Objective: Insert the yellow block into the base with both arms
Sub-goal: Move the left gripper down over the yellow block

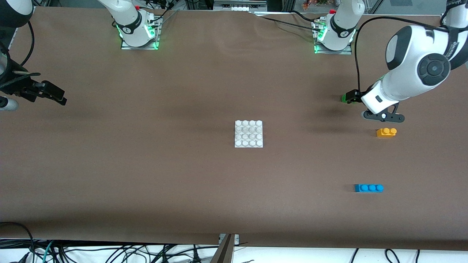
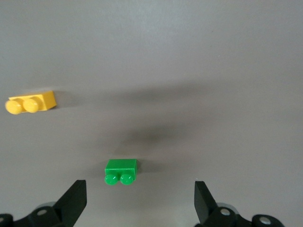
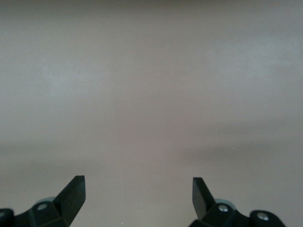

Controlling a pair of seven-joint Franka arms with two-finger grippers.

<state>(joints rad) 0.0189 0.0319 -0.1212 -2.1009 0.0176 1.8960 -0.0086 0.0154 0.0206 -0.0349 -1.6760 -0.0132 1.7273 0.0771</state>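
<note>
brown table [image 1: 146, 175], cables along its near edge. left arm [image 1: 413, 69] bends down at its own end, left gripper [image 2: 139, 201] spread wide and empty over the green brick [image 2: 121, 171]. right gripper [image 3: 138, 198] hangs wide and empty over bare table at its end. one base [image 1: 248, 133] mid-table; one blue brick [image 1: 368, 187], one yellow block [image 1: 386, 132] between blue and green.

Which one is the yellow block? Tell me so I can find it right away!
Start at the white studded base in the middle of the table, then look toward the left arm's end. Beside the open left gripper sits the yellow block, orange-yellow with two studs. The green brick is farther from the front camera; the blue brick, nearer, has three studs.
</note>
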